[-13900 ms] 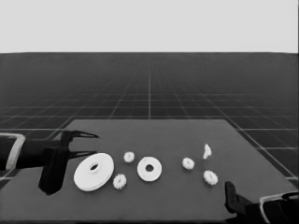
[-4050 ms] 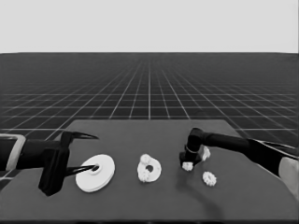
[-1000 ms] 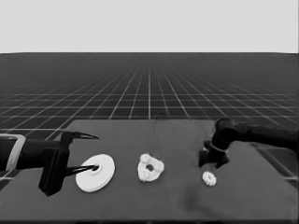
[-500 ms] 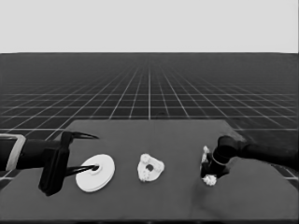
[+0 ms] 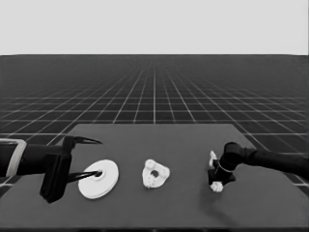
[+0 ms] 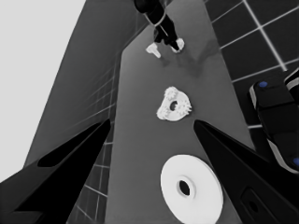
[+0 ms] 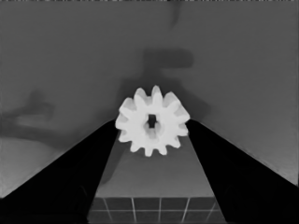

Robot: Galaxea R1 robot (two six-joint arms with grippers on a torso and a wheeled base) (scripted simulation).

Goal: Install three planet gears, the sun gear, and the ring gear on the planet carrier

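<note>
A small white toothed gear [image 7: 153, 121] between the right claw's [image 7: 152, 127] two black fingertips, touching both, above the dark table [image 7: 70, 56].

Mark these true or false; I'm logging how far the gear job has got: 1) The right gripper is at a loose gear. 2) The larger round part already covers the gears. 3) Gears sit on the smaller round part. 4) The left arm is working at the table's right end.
1) True: the right gripper has a gear between its fingers.
2) False: the larger round part lies apart.
3) True: they sit on the smaller round part.
4) False: the left gripper waits at the left end.
</note>
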